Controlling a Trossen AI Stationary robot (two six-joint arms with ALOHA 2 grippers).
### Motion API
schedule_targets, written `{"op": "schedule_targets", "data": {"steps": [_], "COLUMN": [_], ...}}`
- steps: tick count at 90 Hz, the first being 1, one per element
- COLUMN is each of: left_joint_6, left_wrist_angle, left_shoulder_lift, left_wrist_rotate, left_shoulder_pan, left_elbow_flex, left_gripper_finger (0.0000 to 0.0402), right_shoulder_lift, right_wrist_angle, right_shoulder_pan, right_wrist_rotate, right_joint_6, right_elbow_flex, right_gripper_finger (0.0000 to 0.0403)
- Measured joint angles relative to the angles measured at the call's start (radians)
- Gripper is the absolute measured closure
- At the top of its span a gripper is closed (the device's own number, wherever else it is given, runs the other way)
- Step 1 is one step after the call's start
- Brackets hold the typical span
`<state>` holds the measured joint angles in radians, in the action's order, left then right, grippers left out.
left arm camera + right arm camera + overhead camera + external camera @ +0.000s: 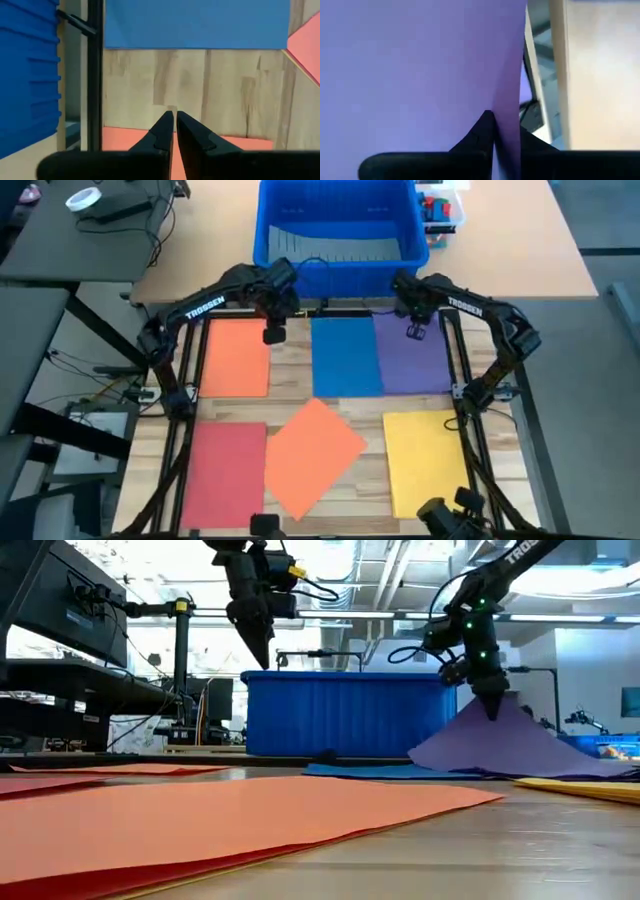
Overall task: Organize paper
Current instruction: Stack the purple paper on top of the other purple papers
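Coloured paper sheets lie on the wooden table: an orange sheet (237,358) at the far left, a blue one (345,355), a purple one (415,365), a red one (225,470), a turned orange one (315,455) and a yellow one (425,460). My right gripper (415,330) (493,708) is shut on the purple sheet (520,745) near its far edge. My left gripper (272,332) (255,648) hangs shut and holding nothing, high above the far right corner of the orange sheet (125,137). My right gripper pinches the purple sheet's far edge (507,107) between its two fingers, which come from above and point down. That edge is drawn up into a peak (497,715). The sheet slopes down from there, and its near part (560,768) lies on the table.
A big blue bin (340,225) stands just beyond the table's far edge, behind both grippers. Black frame rails (190,360) run along the table's left and right sides. Bare wood shows between the sheets (370,410).
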<state>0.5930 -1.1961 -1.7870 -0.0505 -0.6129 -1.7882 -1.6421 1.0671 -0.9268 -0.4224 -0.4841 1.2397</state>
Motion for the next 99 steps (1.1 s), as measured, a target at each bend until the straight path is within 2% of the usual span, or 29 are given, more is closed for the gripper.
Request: {"op": "schedule_targets", "data": {"steps": [27,79,88,99], "left_joint_6": [-0.001,-0.006,-0.01,-0.011], "left_wrist_angle": [0.002,-0.001,-0.001,-0.001], "left_shoulder_lift": [0.0,0.0,0.0,0.0], "left_wrist_rotate": [0.0,0.0,0.0,0.0], "left_shoulder_pan": [0.0,0.0,0.0,0.0], "left_elbow_flex": [0.0,0.0,0.0,0.0], "left_gripper_finger": [0.0396,0.0396,0.0396,0.0396], "right_shoulder_lift": [0.0,0.0,0.0,0.0], "right_wrist_angle": [0.005,-0.002,0.012,0.032], "right_shoulder_pan": [-0.016,-0.031,-0.032,-0.032], "right_wrist_rotate": [0.056,0.057,0.057,0.057], "right_joint_6": [-0.01,-0.048,-0.048,-0.045], "right_elbow_flex": [-0.029,-0.029,-0.029,-0.029], "right_gripper_finger": [0.0403,0.0401,0.0382,0.0335]}}
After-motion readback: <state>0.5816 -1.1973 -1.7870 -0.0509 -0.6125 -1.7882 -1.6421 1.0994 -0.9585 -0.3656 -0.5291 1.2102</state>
